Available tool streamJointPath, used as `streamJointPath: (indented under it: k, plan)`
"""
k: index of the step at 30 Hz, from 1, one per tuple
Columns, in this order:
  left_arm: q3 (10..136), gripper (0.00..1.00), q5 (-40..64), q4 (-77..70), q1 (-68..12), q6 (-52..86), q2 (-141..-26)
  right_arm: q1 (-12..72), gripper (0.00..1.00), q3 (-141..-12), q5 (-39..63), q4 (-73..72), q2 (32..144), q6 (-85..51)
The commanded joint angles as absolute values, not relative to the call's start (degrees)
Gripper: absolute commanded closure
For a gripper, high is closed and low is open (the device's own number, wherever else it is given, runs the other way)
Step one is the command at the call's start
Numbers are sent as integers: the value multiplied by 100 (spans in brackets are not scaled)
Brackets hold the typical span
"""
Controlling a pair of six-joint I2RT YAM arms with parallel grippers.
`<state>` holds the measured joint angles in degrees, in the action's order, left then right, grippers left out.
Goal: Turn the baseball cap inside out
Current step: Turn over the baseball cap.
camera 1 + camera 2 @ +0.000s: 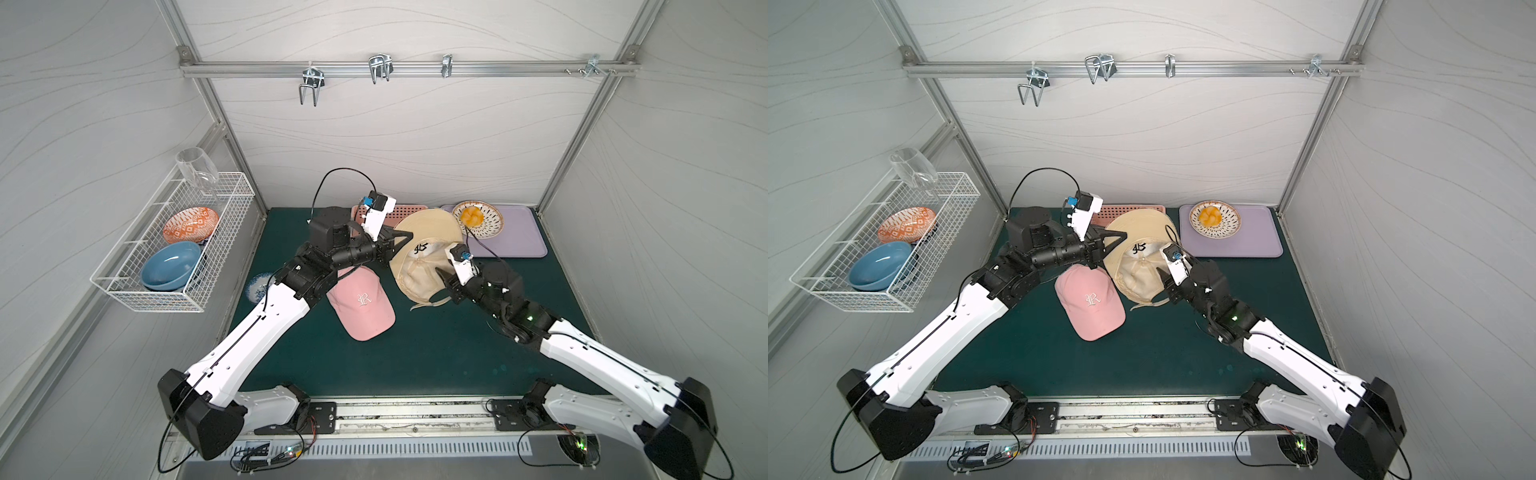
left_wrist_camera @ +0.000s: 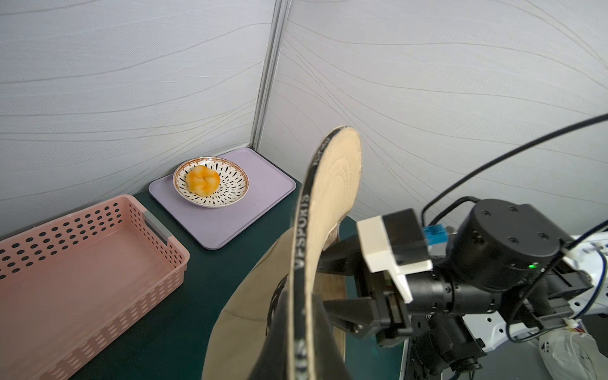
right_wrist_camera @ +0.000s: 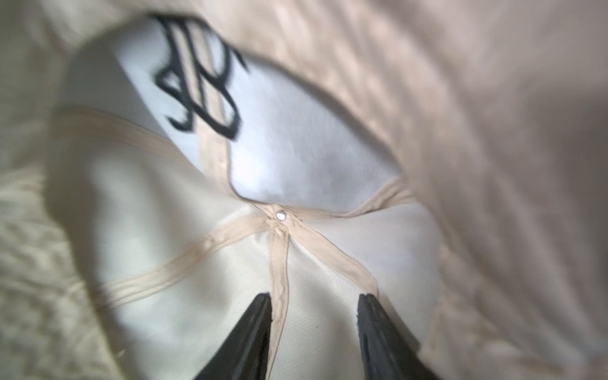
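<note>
The beige baseball cap (image 1: 417,276) sat hollow-side up at the back of the green mat (image 1: 415,365), beside a pink cap (image 1: 361,307) stitched "R". The left gripper (image 1: 405,237) was clamped on its rim by the brim. The right gripper (image 3: 316,302), jaws apart, pressed into the lining. To my eye the crown wasn't pushed through yet, so most of the job remained. The edge of the brim read "…SPORTS"; I couldn't read the black logo stitching (image 3: 197,82) from its back

A white wire basket (image 1: 149,293) hangs on the left wall. It holds an orange patterned bowl (image 1: 190,224), a blue bowl (image 1: 170,266) and a tilted wine glass (image 1: 197,170). On the green surface (image 1: 436,353), a pink cap (image 1: 361,307) lies crown up near the centre. At the back stand a pink perforated basket (image 2: 82,263) and a lilac tray (image 1: 519,237). The tray carries a patterned dish (image 1: 494,226) with an orange food item (image 1: 473,216). Metal hooks (image 1: 309,85) hang from the rear rail.
</note>
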<state>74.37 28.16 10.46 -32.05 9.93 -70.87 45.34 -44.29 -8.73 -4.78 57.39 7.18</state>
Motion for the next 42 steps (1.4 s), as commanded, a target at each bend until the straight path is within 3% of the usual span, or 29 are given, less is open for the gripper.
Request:
streamJointPath:
  k: [1,7,12,27,33,38,42]
  plan:
    - [7473,100,2792,530,-3255,1332,-7107,4511,60,-4413,84,-1034,5700,758]
    - [7462,100,2736,282,-3416,1805,-7236,4560,83,-4483,106,-1606,5996,747]
    - [7417,100,2570,254,-3487,2054,-7256,4711,93,-4537,-661,-1968,6191,894]
    - [7159,100,3470,-980,-3539,4072,-7488,4740,100,-4471,-2017,-2782,6876,822]
    - [7182,100,3204,-804,-3542,3848,-7371,4707,92,-4527,-2426,-2385,7106,464]
    - [7202,100,2615,-180,-3548,3086,-7259,4637,75,-4373,-2426,-2049,6779,341]
    - [7219,100,2036,184,-3547,2423,-7241,4608,52,-4363,-1866,-1538,6110,355]
